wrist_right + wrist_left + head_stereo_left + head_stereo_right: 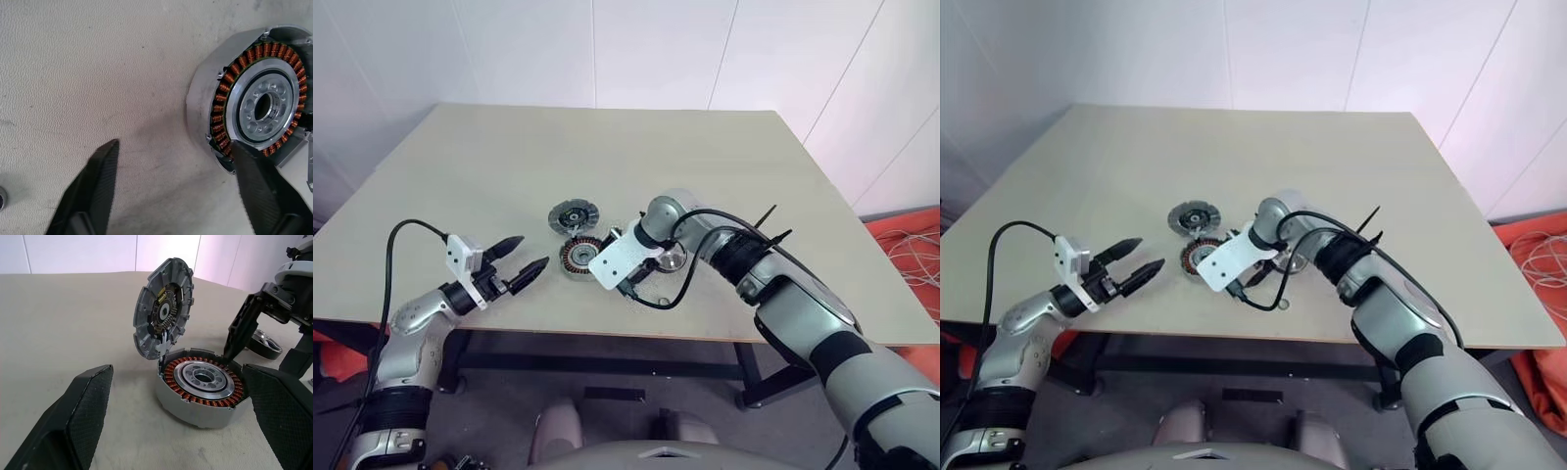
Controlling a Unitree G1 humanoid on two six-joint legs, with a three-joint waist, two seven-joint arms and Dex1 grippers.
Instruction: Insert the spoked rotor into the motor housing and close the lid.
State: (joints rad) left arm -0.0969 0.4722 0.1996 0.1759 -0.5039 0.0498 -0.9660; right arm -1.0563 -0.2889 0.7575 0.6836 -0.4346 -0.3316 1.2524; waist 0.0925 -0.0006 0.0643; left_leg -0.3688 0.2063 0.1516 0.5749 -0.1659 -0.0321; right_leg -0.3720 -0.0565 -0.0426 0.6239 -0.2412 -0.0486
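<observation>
My right jaws [171,181] stand apart beside the housing [200,387] on the worktop [607,157], my arm hiding part of the rotor [264,341]. The lid [164,308] stands raised; my left jaws [524,264] are apart, empty.

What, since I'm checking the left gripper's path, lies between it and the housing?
Only bare table. In the left wrist view nothing sits between the left gripper and the housing.
</observation>
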